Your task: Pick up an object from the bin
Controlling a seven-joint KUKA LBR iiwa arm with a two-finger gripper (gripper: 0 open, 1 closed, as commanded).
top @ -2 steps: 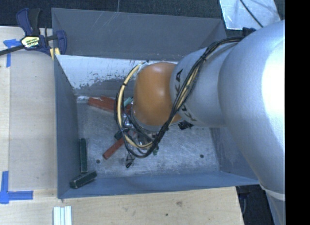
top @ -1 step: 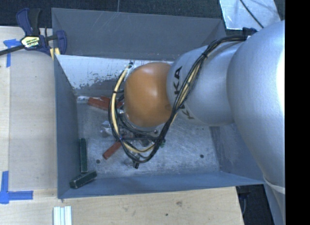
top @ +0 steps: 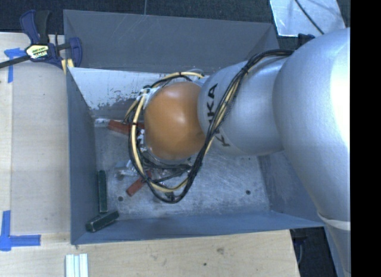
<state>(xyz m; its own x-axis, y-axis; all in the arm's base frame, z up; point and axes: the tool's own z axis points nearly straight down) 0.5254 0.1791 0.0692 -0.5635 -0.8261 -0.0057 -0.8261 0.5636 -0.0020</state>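
Note:
My gripper (top: 156, 164) is low in the left half of the bin; a little of its dark body peeks out under the wrist's orange cover. A reddish-brown piece (top: 118, 127) sticks out to the left from beneath the cover, near the back wall. A second reddish-brown piece (top: 134, 187) lies just below and left of the gripper, beside the cable loop. Some small silvery bits (top: 124, 169) lie between those two pieces, close to the gripper's left side. What is directly beneath the gripper is hidden.
A dark green block (top: 102, 201) lies along the bin's left wall, another in the front-left corner. The thick silver arm comes in from the right and covers the bin's right half. Yellow and black cables loop round the cover.

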